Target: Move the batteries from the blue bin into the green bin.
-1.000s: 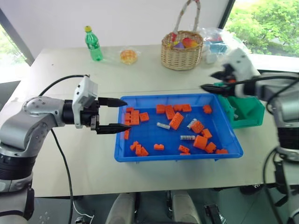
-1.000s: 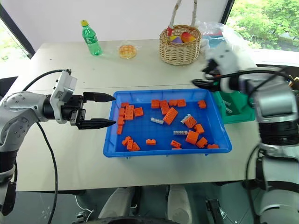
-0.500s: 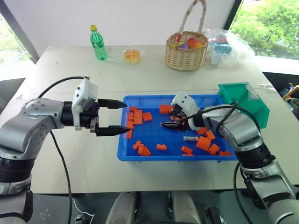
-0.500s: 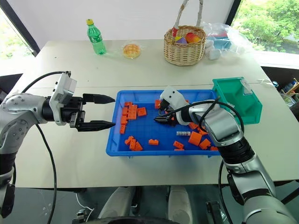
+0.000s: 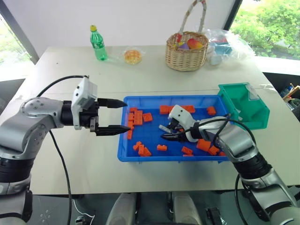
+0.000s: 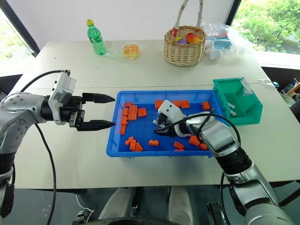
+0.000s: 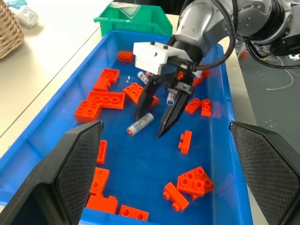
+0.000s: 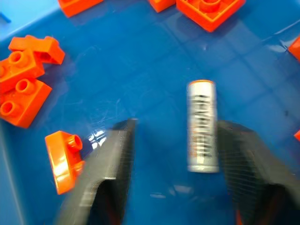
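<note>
Right now one battery (image 8: 202, 126) lies flat on the floor of the blue bin (image 5: 140, 101), between the right gripper (image 7: 155, 114) fingers. In the right wrist view its long axis runs roughly parallel to the fingers, orange-ringed end pointing away from the wrist; it sits close by one finger (image 8: 243, 154), w/ a gap to the other. Jaws are spread on either side of it, tips down at the bin floor, not pinching yet.

Blue bin also holds scattered orange bricks (image 5: 136, 117), mostly along its left end and far side, plus a few by the right arm. The left wrist view shows a 2nd battery (image 7: 171, 97) behind the right gripper, near the bricks; in the head views that spot is hidden by the gripper.

Green bin (image 6: 243, 115) stands just off the blue bin's right far corner; something small and pale lies inside, too small to tell what.

Left gripper (image 5: 114, 117) hovers at the blue bin's left edge, pointing across it, fingers wide apart, empty.
</note>
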Available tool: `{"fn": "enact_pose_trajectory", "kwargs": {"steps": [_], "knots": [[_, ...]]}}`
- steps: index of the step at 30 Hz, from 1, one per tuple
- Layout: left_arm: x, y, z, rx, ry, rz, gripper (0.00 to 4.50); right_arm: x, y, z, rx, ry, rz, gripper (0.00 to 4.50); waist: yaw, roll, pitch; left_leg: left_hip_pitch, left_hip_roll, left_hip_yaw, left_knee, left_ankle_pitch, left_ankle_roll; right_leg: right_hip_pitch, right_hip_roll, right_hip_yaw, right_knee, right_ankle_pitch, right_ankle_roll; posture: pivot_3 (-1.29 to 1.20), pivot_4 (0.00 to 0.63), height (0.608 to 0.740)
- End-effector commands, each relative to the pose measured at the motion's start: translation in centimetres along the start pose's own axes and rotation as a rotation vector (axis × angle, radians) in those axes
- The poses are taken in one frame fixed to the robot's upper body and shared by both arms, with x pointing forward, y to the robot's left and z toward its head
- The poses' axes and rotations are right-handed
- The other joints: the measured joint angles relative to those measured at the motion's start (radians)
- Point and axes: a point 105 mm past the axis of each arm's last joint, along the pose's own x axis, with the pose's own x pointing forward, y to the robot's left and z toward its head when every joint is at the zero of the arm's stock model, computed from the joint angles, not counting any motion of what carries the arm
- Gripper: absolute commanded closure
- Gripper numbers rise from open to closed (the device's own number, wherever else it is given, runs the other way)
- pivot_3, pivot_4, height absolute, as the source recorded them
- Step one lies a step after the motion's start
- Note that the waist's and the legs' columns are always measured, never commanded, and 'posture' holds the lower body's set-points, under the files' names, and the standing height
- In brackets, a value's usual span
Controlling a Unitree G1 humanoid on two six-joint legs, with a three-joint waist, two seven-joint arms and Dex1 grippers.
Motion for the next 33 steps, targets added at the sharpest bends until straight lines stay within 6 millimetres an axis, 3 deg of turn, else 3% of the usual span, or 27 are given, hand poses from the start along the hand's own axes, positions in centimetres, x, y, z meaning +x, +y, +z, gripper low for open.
{"fn": "enact_pose_trajectory", "kwargs": {"steps": [1, 6, 9, 12, 16, 19, 22, 27, 30, 33], "knots": [[-0.4, 0.1, 1.1, 0.045, -0.02, 0.006, 0.0, -0.6, -0.5, 1.0, -0.011, -0.032, -0.026, 3.76, 0.0, 0.0, 0.0, 0.0, 0.0, 0.0, 0.0, 0.0, 0.0, 0.0, 0.0, 0.0, 0.0, 0.0, 0.0, 0.0, 0.15, 0.693], [-0.2, 0.1, 0.9, 0.044, -0.023, 0.001, 0.0, -2.9, -1.6, 3.6, -0.029, -0.105, -0.064, 3.76, 0.0, 0.0, 0.0, 0.0, 0.0, 0.0, 0.0, 0.0, 0.0, 0.0, 0.0, 0.0, 0.0, 0.0, 0.0, 0.0, 0.15, 0.693], [0.0, 0.1, 0.9, 0.043, -0.025, -0.003, 0.0, -7.1, -4.5, 6.5, -0.021, -0.195, -0.185, 3.76, 0.001, 0.0, 0.0, 0.0, 0.0, 0.0, 0.0, 0.0, 0.0, 0.0, 0.0, 0.0, 0.0, 0.0, 0.0, 0.0, 0.15, 0.693], [0.0, 0.1, 0.8, 0.04, -0.025, -0.004, 0.0, -11.7, -7.9, 7.5, -0.004, -0.23, -0.344, 3.76, 0.01, 0.0, 0.0, 0.0, 0.0, 0.0, 0.0, 0.0, 0.0, 0.0, 0.0, 0.0, 0.0, 0.0, 0.0, 0.0, 0.15, 0.693], [0.1, 0.2, 0.7, 0.04, -0.026, -0.004, 0.0, -17.9, -12.3, 5.5, 0.016, -0.163, -0.592, 3.76, 0.013, 0.0, 0.0, -0.001, 0.0, 0.0, 0.0, 0.0, 0.0, 0.001, 0.0, -0.001, -0.002, 0.0, 0.0, 0.0, 0.15, 0.693], [0.2, 0.3, 0.7, 0.041, -0.031, -0.006, 0.0, -20.5, -13.9, 2.9, 0.052, -0.086, -0.693, 3.76, 0.009, -0.001, 0.0, -0.001, 0.0, 0.002, 0.0, 0.0, 0.001, 0.001, -0.001, -0.001, -0.002, 0.0, 0.0, 0.0, 0.15, 0.693], [0.5, 0.4, 0.7, 0.044, -0.037, -0.012, 0.0, -21.0, -14.3, 0.6, 0.072, -0.018, -0.729, 3.76, -0.001, 0.0, 0.0, 0.0, 0.001, 0.003, 0.0, 0.0, 0.001, 0.001, -0.001, -0.001, -0.002, 0.0, 0.0, 0.0, 0.15, 0.693], [0.8, 0.6, 1.0, 0.049, -0.048, -0.017, 0.0, -20.3, -14.4, -2.5, 0.042, 0.104, -0.763, 3.76, -0.015, 0.0, 0.0, 0.0, 0.001, 0.003, 0.0, 0.0, 0.001, 0.001, -0.001, 0.0, -0.002, 0.0, 0.0, 0.0, 0.15, 0.693], [0.9, 0.6, 1.1, 0.052, -0.048, -0.023, 0.0, -20.1, -14.5, -3.2, 0.033, 0.122, -0.779, 2.86, -0.017, 0.0, 0.001, 0.0, 0.001, 0.004, 0.0, 0.0, 0.001, 0.0, -0.002, 0.001, -0.001, 0.0, 0.0, 0.0, 0.15, 0.693], [0.8, 0.6, 1.2, 0.054, -0.049, -0.025, 0.0, -20.3, -14.7, -3.0, -0.002, 0.119, -0.795, 1.35, -0.014, 0.0, 0.001, 0.0, 0.001, 0.004, 0.0, 0.0, 0.001, 0.0, -0.001, 0.001, -0.001, 0.0, 0.0, 0.0, 0.15, 0.693]]}}
